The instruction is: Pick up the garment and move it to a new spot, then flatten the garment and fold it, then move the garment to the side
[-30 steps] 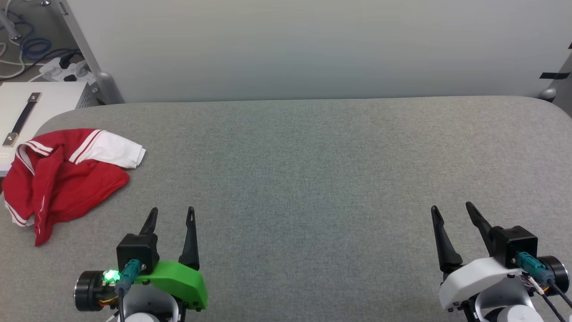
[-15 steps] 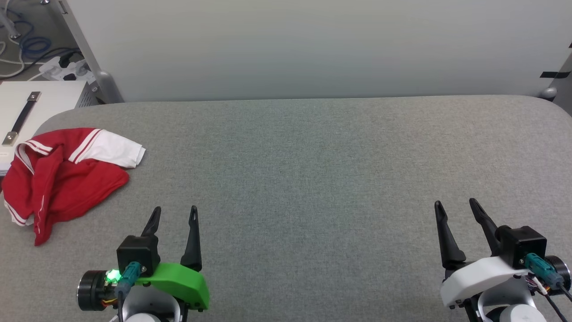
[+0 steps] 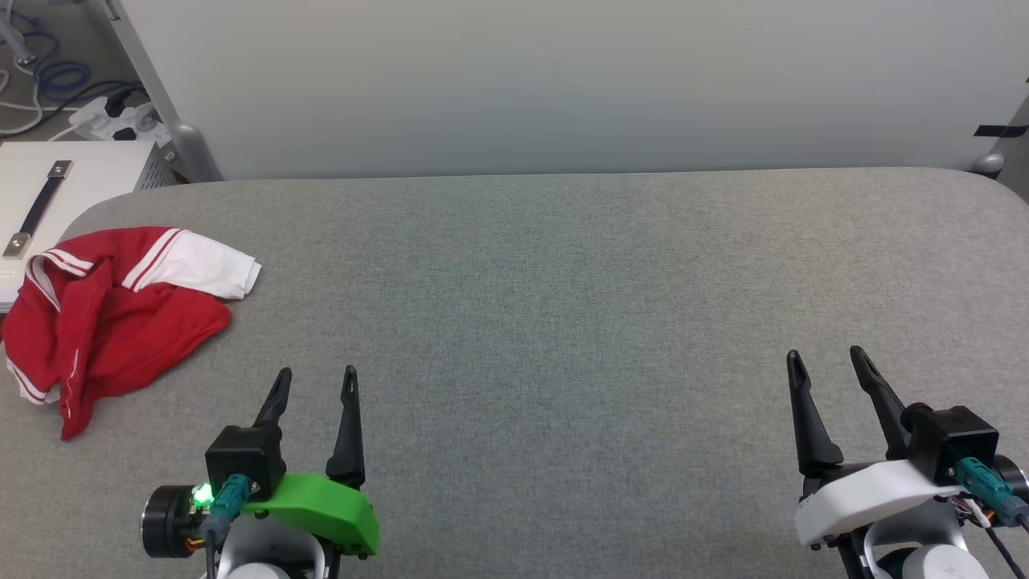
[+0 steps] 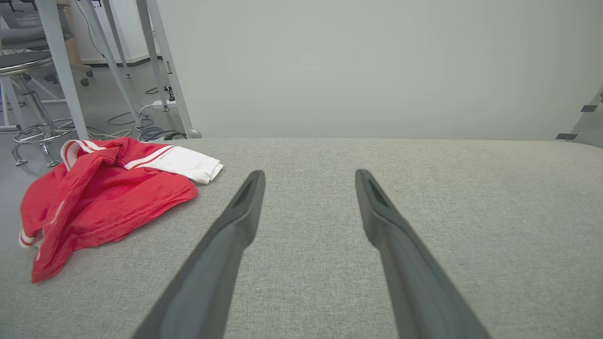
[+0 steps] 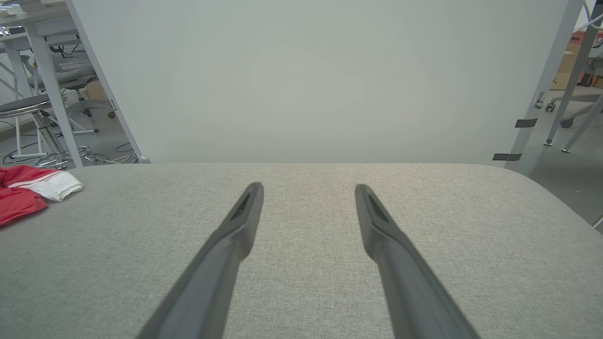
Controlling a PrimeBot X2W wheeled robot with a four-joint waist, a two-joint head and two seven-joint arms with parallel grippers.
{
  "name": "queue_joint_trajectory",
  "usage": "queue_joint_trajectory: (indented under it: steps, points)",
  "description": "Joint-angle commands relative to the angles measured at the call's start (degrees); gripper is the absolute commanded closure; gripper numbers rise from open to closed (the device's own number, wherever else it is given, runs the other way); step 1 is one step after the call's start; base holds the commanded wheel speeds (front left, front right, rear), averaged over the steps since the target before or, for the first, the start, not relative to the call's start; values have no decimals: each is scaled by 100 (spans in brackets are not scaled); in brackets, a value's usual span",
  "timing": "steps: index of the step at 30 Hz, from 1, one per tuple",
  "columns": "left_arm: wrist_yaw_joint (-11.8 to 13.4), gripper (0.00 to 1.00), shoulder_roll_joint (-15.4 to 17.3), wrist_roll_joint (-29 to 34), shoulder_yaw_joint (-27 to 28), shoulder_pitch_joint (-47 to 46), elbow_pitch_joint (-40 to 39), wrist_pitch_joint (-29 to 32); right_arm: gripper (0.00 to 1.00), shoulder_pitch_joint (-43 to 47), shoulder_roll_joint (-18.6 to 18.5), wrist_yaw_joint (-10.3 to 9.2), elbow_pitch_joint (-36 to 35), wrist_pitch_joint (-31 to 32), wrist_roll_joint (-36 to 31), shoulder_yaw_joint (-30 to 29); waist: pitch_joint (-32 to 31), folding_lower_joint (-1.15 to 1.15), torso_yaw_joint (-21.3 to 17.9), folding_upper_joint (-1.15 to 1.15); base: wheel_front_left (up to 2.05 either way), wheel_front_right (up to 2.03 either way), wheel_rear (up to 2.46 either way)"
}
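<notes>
The garment point(image 3: 112, 314) lies crumpled at the table's far left edge, red with a white sleeve and red-white striped trim; its lettering is hidden in the folds. In the left wrist view the garment point(image 4: 103, 193) sits left of the fingers, and the right wrist view catches the garment point(image 5: 28, 190) at its left border. My left gripper point(image 3: 315, 376) hovers open near the front edge, to the right of the garment and apart from it. My right gripper point(image 3: 828, 356) stands open at the front right, empty. Open too are my left gripper point(image 4: 308, 175) and right gripper point(image 5: 308, 188) in their own views.
The grey fabric table point(image 3: 563, 281) has rounded far corners. A pale wall panel point(image 3: 563, 80) rises behind it. A white case with a black handle point(image 3: 48, 193) and cables with a power strip point(image 3: 104, 121) lie beyond the left edge. Stools and metal legs point(image 4: 56, 70) stand on the floor.
The right gripper has risen slightly, and the left has hardly moved. The garment lies as before.
</notes>
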Motion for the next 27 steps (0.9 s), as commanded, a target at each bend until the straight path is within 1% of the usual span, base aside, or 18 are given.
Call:
queue_joint_trajectory:
  steps: [1, 13, 27]
  points:
    - [-32, 0, -13, -64, -18, -57, -5, -69, 0, -60, 5, -3, -52, -61, 68, 3, -1, 0, 1, 0, 0, 0, 0]
    - [-83, 0, -16, -136, -72, -56, -48, -211, 0, -60, 6, -3, -98, -201, 135, -1, 7, 0, 1, 0, 0, 0, 0]
    - [-114, 0, -19, -271, -193, -77, 294, -377, 0, -53, 7, -4, 69, -365, 164, -8, 27, 0, -7, 0, 0, 0, 0]
